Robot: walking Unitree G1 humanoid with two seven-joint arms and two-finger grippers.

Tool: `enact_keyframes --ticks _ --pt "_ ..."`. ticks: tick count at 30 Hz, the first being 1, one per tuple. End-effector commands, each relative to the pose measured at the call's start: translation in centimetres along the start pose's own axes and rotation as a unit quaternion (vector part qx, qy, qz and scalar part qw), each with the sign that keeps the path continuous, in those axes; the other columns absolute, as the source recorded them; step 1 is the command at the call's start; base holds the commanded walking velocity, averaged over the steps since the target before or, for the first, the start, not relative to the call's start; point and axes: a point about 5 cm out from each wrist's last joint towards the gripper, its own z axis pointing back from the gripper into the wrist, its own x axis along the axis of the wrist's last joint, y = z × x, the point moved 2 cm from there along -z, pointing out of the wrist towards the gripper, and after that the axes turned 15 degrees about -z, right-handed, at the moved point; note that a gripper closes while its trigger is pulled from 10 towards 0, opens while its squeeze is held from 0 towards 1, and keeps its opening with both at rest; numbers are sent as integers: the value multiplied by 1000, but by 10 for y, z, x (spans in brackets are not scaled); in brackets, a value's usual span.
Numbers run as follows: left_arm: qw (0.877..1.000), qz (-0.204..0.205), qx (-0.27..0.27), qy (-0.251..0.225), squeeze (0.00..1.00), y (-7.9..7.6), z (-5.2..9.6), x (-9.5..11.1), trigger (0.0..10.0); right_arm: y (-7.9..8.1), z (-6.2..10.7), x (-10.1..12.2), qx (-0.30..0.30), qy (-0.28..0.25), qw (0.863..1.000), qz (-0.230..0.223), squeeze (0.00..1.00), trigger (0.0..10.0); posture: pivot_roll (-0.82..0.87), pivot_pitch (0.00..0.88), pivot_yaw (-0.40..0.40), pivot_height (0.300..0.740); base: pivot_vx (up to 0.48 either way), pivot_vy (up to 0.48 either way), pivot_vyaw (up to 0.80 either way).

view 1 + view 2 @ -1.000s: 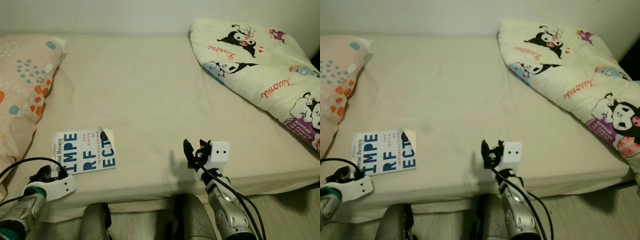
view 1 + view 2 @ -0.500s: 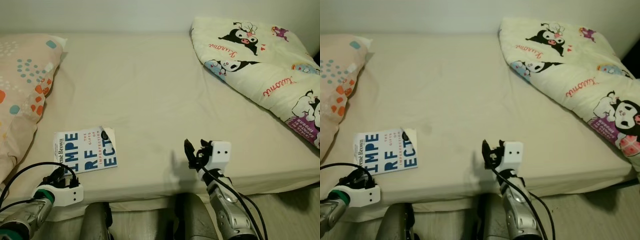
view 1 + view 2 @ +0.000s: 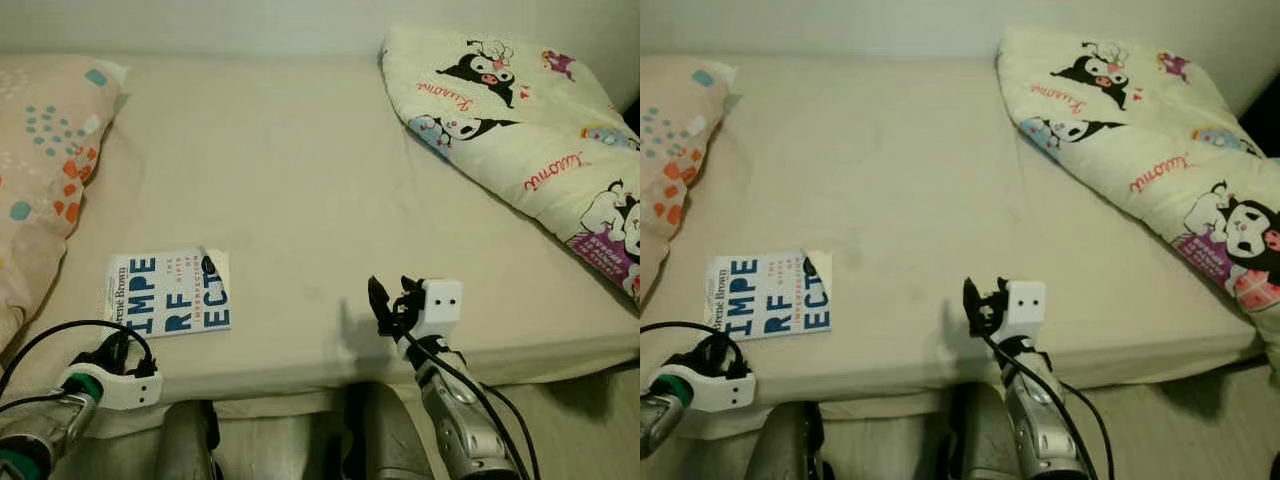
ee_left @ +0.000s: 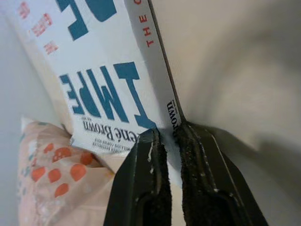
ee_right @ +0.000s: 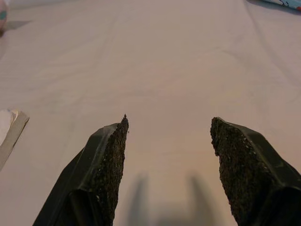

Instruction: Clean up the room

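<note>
At the bed's near edge my left pincer (image 3: pixel 118 352) is clenched almost shut, its tips at the book (image 3: pixel 168 292)'s spine corner, though I can't tell whether it really grips. I'd spread the fingers and slide one under the cover before lifting. My right pincer (image 3: pixel 387 303) hovers released over bare mattress (image 3: pixel 300 180). Beyond lie the pillow (image 3: pixel 45 140) and cartoon quilt (image 3: pixel 520 120).

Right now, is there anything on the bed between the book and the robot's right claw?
No. The stretch of bed sheet between the book and the right gripper is bare, as the left eye view shows.
</note>
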Motion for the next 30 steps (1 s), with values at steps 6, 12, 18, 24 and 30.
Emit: enact_keyframes --ticks 6,12,18,24,30 --pt "1000 -3 -28 9 0 -15 9 -2 0 -3 5 -5 -3 16 1000 2 0 10000 -46 186 -60 600 0 0 0" --pt "999 18 -40 20 0 -23 14 -3 0 -4 4 -5 -6 14 1000 0 0 10000 -38 182 -55 600 0 0 0" --pt "995 47 -78 42 0 -53 38 4 10000 -1 5 -9 -8 17 1000 -7 0 10000 -16 177 -37 600 0 0 0" --pt "992 57 -94 62 0 -66 50 1 10000 -3 7 -10 -11 18 1000 -8 0 10000 -9 175 -33 600 0 0 0" --pt "991 58 -106 59 0 -79 67 -5 10000 -5 7 -10 -14 18 1000 -9 0 10000 4 177 -27 600 0 0 0"
